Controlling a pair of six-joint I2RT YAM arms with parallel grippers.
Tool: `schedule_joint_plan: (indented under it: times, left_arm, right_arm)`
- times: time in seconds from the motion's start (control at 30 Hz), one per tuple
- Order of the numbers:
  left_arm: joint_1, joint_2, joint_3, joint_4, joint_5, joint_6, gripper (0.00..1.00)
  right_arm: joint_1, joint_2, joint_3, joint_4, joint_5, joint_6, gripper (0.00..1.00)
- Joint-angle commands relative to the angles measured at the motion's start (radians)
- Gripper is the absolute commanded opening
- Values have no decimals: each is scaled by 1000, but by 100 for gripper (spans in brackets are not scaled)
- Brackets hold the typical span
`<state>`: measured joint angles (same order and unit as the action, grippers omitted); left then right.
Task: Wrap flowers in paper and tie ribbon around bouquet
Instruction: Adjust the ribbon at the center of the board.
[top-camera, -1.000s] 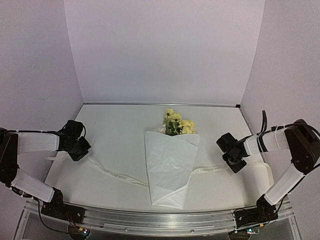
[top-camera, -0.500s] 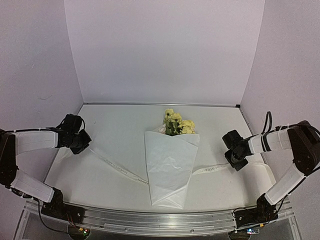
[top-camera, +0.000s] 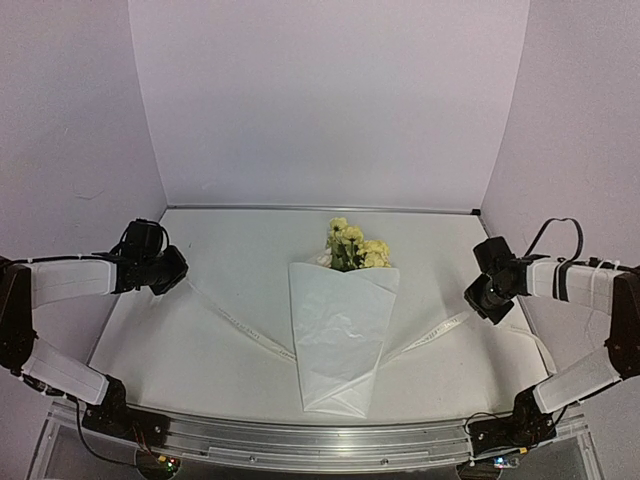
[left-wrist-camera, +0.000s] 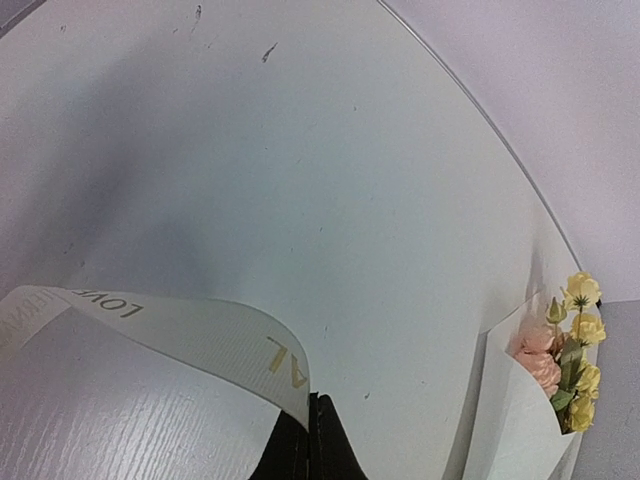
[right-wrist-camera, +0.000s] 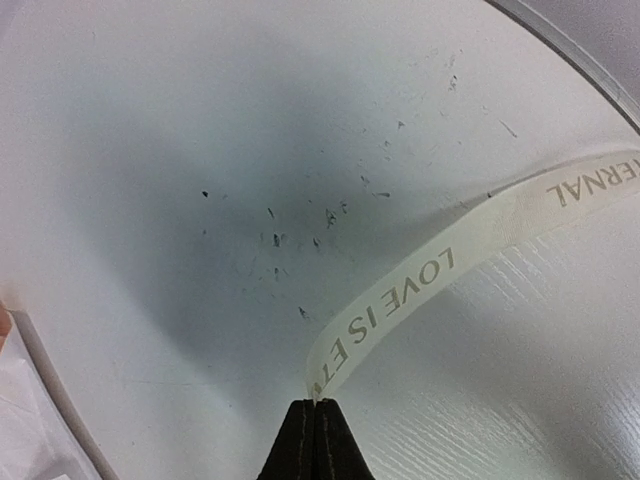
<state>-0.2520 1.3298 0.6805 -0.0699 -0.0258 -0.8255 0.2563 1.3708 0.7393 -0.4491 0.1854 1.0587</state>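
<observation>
Bouquet (top-camera: 340, 320) lies mid-tabletop (top-camera: 230, 250), cone tip toward near edge, yellow flowers (top-camera: 352, 248) toward back wall. Bare surface on both sides. White paper (top-camera: 338, 350) cone crinkled, folded over stems. Ribbon (top-camera: 240, 328) runs out from both cone flanks, rising toward arms, printed lettering visible, middle hidden at cone. Left jaws pinched tight on ribbon end near left edge. Right jaws likewise near right edge.

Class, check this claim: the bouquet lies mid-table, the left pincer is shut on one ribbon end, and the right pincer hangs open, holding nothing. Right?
No. The right pincer is shut on the other end of the ribbon, as the right wrist view shows. The rest stands: the bouquet lies mid-table and the left pincer is shut on one end.
</observation>
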Motion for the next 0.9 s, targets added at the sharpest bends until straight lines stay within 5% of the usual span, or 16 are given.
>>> schedule_joint_plan:
  times: [0.0, 0.27, 0.63, 0.87]
  left_arm:
    - [2, 12, 55, 15, -87, -51, 0]
    - [-4, 33, 21, 41, -85, -107, 0]
    - [-92, 30, -27, 145, -12, -49, 0]
    - [-101, -109, -25, 106, -147, -11, 0]
  right_arm:
    - [-103, -10, 63, -61, -104, -87, 0]
    - [-171, 7, 98, -73, -263, -93, 0]
    - [-221, 10, 159, -132, -281, -137, 0]
    - [-221, -51, 118, -118, -244, -151, 0]
